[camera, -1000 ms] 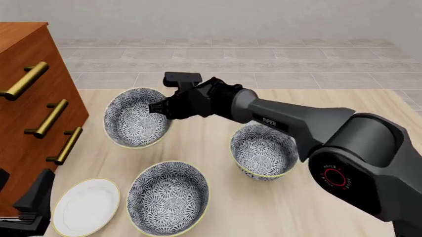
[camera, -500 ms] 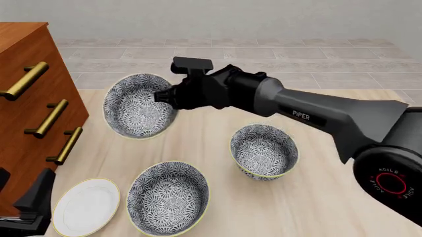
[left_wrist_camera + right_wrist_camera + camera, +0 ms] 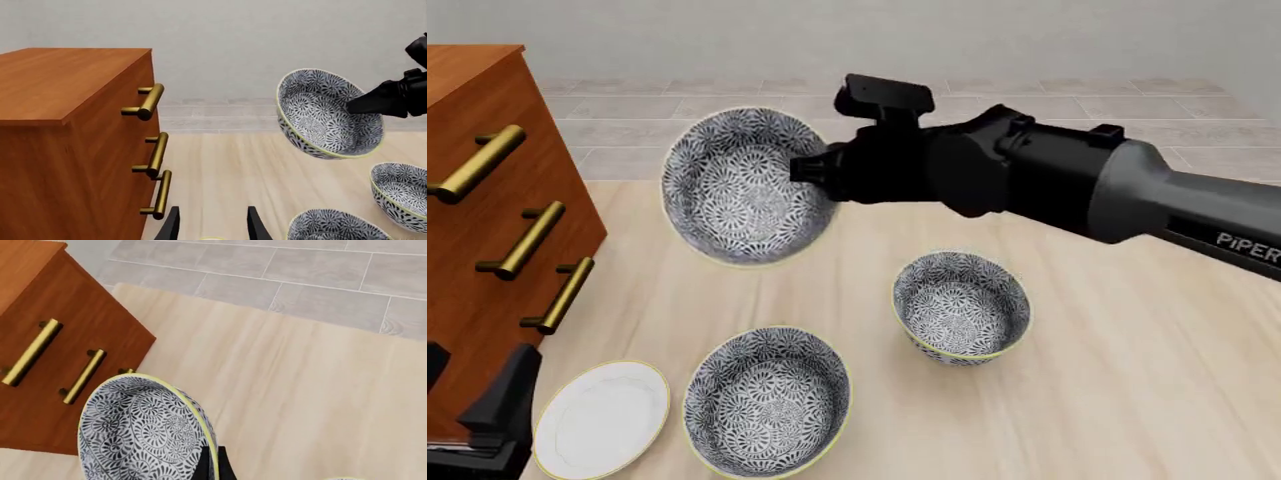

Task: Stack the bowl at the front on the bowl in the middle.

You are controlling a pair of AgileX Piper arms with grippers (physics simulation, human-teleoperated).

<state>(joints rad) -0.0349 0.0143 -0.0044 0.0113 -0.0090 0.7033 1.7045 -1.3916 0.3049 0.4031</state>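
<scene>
Clamping rim of bowl at the front (image 3: 747, 185), right gripper (image 3: 814, 172) reached from 3 o'clock, bowl tilted, airborne at 11 o'clock; bowl in the middle (image 3: 961, 305) unobstructed; left gripper (image 3: 213, 227) jaws apart.

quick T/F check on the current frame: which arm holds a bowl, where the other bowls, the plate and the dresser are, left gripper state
1. The right gripper holds a patterned bowl by its rim, tilted and clear of the table. True.
2. The lifted bowl is stacked on another bowl. False: it hangs in the air over bare table; nothing is stacked.
3. Two more patterned bowls sit on the table, one near the front edge and one further right. True.
4. The white plate lies inside the front bowl. False: it lies flat on the table to that bowl's left.
5. The left gripper is shut on the plate. False: it is open and holds nothing.
6. A wooden dresser with brass handles stands on the left. True.
</scene>
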